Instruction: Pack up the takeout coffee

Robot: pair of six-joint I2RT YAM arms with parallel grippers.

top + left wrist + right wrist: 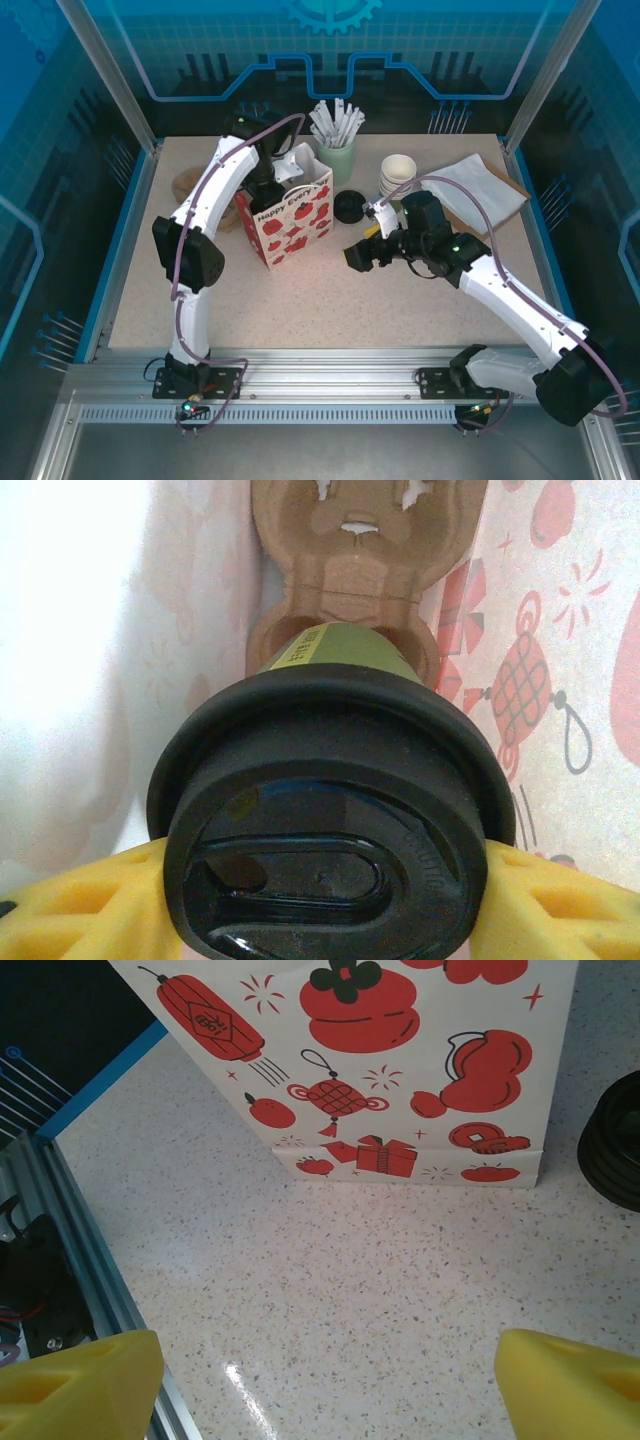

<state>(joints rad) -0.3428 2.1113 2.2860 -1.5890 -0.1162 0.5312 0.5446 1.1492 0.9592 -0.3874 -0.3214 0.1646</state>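
Note:
The takeout coffee, an olive-green cup with a black lid, is inside the red-and-white paper bag. Its base is above a pocket of a brown cardboard cup carrier at the bag's bottom. My left gripper reaches down into the bag's open top and is shut on the cup just under the lid, with a yellow finger on each side. My right gripper hovers open, high over the table right of the bag, with nothing between its fingers.
A stack of black lids lies right of the bag, also at the edge of the right wrist view. Behind are lidless cups, a green holder of white sticks and flat paper bags. The table's blue edge and metal rail are close.

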